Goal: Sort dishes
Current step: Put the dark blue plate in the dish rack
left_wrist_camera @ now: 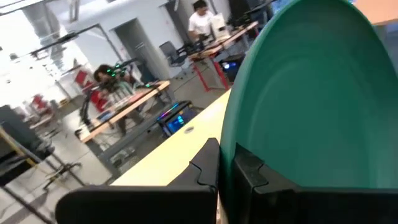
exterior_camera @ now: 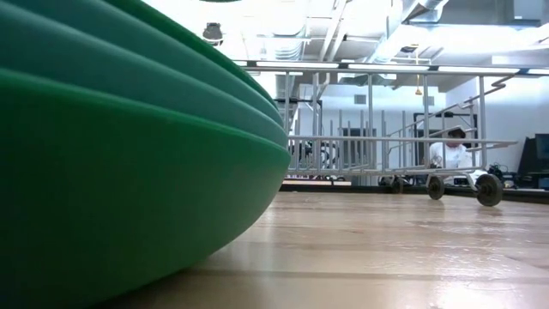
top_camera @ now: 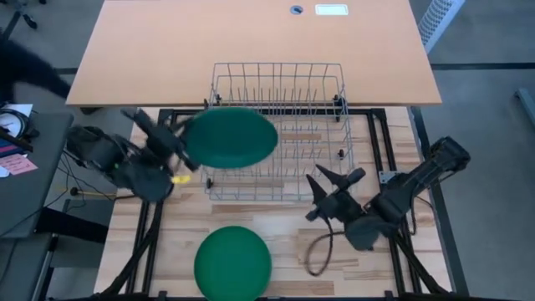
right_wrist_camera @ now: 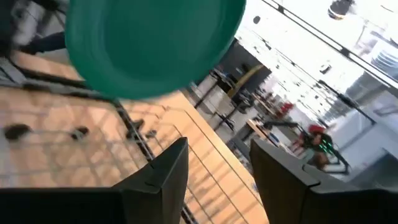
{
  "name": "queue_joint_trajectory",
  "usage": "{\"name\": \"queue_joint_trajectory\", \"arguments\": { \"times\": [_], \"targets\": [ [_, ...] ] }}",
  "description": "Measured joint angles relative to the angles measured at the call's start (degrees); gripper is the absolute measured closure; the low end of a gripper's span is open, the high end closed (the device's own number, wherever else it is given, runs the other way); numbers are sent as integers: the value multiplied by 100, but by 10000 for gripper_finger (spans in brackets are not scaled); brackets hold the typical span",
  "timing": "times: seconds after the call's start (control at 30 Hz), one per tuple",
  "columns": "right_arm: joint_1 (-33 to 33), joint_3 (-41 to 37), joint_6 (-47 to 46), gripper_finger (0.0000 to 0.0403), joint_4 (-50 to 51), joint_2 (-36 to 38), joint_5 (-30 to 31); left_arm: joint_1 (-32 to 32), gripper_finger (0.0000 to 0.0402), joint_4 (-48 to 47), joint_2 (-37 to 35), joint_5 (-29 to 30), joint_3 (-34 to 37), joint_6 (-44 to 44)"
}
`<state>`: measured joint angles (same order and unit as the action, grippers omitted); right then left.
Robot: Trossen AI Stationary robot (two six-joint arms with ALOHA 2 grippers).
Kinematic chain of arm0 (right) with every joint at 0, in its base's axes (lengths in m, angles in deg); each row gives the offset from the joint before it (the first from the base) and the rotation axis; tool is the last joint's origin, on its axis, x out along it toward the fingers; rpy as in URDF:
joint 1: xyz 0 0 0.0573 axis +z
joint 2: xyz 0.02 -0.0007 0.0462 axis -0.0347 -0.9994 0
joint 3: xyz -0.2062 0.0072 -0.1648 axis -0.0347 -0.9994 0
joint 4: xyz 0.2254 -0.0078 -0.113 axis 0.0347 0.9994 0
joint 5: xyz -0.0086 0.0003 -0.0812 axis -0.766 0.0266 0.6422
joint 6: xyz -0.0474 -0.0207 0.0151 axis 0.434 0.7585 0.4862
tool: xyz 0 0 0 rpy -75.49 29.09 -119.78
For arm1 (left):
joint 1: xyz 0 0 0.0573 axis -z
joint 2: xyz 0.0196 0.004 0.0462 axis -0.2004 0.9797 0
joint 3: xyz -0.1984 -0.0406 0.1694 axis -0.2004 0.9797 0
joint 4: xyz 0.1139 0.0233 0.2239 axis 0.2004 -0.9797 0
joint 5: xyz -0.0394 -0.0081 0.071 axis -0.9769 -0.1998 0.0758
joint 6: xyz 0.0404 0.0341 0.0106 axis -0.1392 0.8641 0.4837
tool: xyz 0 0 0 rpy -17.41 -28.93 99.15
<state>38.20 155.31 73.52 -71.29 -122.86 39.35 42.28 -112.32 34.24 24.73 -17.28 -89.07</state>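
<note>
Open lab space, bright overhead strip lights (exterior_camera: 300, 64), exposed white ducting (exterior_camera: 360, 21) on the ceiling. Grey floor (top_camera: 481, 50) around the rig. Pale desk (top_camera: 251, 50) butts against the far edge of the slatted wooden worktop (top_camera: 284, 238). More desks (left_wrist_camera: 124, 106) farther back with office chairs (left_wrist_camera: 168, 50). A person in white (left_wrist_camera: 202, 18) sits at a far bench.

Wire rack (top_camera: 280, 130) on wooden table (top_camera: 292, 242), beside tan desk (top_camera: 251, 46)
</note>
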Motion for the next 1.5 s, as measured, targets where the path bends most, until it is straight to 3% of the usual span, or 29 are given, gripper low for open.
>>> {"name": "queue_joint_trajectory", "arguments": {
  "times": [0.07,0.2,0.37,0.6,0.7,0.8,0.93,1.1,1.3,1.5],
  "targets": [
    [-111,0,-1028,231,1231,111,-194,-159,400,260,-13,-83,-254,571],
    [-177,-9,-2794,240,3230,722,-1431,-420,400,884,-13,-380,-622,1675],
    [-237,-12,-3601,254,4433,1947,-3115,-695,400,1569,-10,-1289,-766,2544],
    [-224,-990,-3718,259,4238,3251,-3591,-1198,400,1718,-4,-1470,-712,2794],
    [-225,-1739,-3798,259,3817,3814,-3745,-1470,400,1705,-4,-2182,-707,2680],
    [-268,-2557,-3821,259,2559,4298,-4298,-1704,400,1731,-4,-2837,-704,2632],
    [-267,-3619,-3019,260,105,4492,-5397,-1996,400,1870,6,-3166,-703,2751],
    [-567,-4030,-2156,268,-1477,4246,-6842,-2388,400,2038,38,-3682,-699,2960],
    [-1531,-3511,-1298,304,-1103,4239,-7859,-2954,400,2037,88,-4436,-698,3026],
    [-2862,-3083,-393,322,4,4635,-7935,-3516,400,2077,277,-4464,-698,3400]
  ]
}}
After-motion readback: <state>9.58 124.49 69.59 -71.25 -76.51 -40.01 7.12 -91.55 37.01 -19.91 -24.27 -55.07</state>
